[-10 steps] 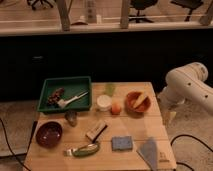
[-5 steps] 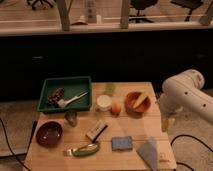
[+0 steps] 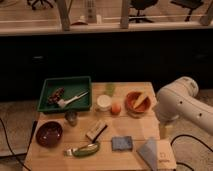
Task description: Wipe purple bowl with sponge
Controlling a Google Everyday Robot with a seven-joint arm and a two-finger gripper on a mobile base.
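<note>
The purple bowl (image 3: 49, 133) sits upright at the front left of the wooden table (image 3: 130, 129), dark and glossy inside. The sponge (image 3: 122, 143), a small blue-grey square pad, lies flat near the front edge, right of the middle. The white arm (image 3: 181, 103) stands at the table's right side, beside the orange bowl. The gripper itself shows just below the arm's white shell.
A green tray (image 3: 65, 93) with utensils is at the back left. An orange-brown bowl (image 3: 138, 102), an orange ball (image 3: 116, 108), a white cup (image 3: 104, 103), a small can (image 3: 71, 117), a tan block (image 3: 96, 130), a green item (image 3: 86, 149) and a grey triangular cloth (image 3: 151, 150) also lie on the table.
The white arm has moved left and down, closer to the table's right edge. Nothing on the table has moved.
</note>
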